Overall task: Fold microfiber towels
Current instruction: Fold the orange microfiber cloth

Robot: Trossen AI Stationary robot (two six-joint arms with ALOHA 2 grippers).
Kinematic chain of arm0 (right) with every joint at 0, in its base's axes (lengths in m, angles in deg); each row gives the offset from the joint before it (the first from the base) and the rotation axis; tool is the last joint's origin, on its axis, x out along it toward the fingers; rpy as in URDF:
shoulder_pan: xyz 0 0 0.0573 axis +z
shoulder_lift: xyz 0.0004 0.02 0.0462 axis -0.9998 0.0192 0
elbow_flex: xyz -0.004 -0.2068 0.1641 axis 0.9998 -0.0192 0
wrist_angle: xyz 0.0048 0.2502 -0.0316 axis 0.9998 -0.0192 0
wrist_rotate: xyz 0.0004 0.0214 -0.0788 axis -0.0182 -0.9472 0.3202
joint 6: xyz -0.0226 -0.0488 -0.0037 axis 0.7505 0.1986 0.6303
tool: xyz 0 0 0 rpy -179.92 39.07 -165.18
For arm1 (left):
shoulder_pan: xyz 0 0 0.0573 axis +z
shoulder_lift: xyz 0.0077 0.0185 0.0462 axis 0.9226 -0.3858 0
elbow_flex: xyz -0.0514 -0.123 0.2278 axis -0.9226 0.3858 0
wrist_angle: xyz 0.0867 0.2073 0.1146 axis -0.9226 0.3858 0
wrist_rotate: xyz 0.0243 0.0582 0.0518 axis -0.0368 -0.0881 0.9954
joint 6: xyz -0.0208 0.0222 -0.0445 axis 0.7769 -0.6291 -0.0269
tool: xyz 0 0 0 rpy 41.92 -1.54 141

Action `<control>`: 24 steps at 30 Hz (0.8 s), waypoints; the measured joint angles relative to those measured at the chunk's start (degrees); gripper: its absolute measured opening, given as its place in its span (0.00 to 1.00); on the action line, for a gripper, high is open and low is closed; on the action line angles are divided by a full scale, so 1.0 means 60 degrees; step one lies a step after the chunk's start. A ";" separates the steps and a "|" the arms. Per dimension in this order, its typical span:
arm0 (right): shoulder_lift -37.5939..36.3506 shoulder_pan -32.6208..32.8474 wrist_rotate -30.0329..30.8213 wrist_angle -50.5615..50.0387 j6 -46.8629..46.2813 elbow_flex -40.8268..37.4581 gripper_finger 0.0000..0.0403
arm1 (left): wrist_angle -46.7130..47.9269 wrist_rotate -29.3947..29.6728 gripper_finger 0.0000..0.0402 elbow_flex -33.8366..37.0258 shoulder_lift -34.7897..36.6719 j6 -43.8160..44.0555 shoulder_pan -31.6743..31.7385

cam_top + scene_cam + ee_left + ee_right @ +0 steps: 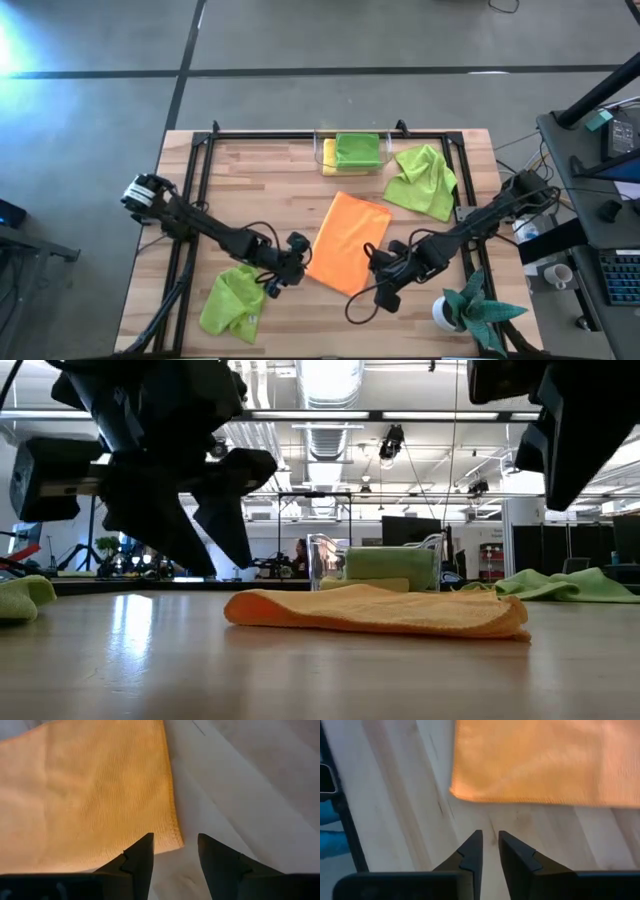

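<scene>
High view | orange towel (348, 243) folded flat on table (270, 180); left pincer (288, 268) parted beside it | right pincer (385, 268) opposite, slightly parted, empty

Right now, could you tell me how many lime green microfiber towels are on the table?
3: one folded lime green towel in the clear plastic bin at the far edge, one crumpled right of the bin, one crumpled at the near left. None appears hidden.

Wooden table (270, 190), light butcher-block planks, bounded by a black metal frame (205, 180). Clear plastic bin (352, 152) at the far edge, centre. Teal spiky-leaved plant (480, 308) in a white pot (445, 314), near right corner. White mug (556, 274), possibly, on the side desk.
</scene>
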 joint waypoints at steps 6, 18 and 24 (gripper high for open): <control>0.0205 -0.0044 0.0079 0.0400 0.0516 0.0119 0.16 | 0.0102 -0.0004 0.34 -0.0003 -0.0366 -0.0004 -0.0004; 0.0786 -0.0062 0.0075 0.1011 0.0568 0.0120 0.16 | 0.0026 0.0335 0.34 -0.0131 -0.0908 -0.0009 -0.0004; 0.1320 -0.0062 0.0072 0.1605 0.0703 0.0160 0.16 | -0.0636 0.0373 0.34 -0.0127 -0.1046 -0.0032 -0.0011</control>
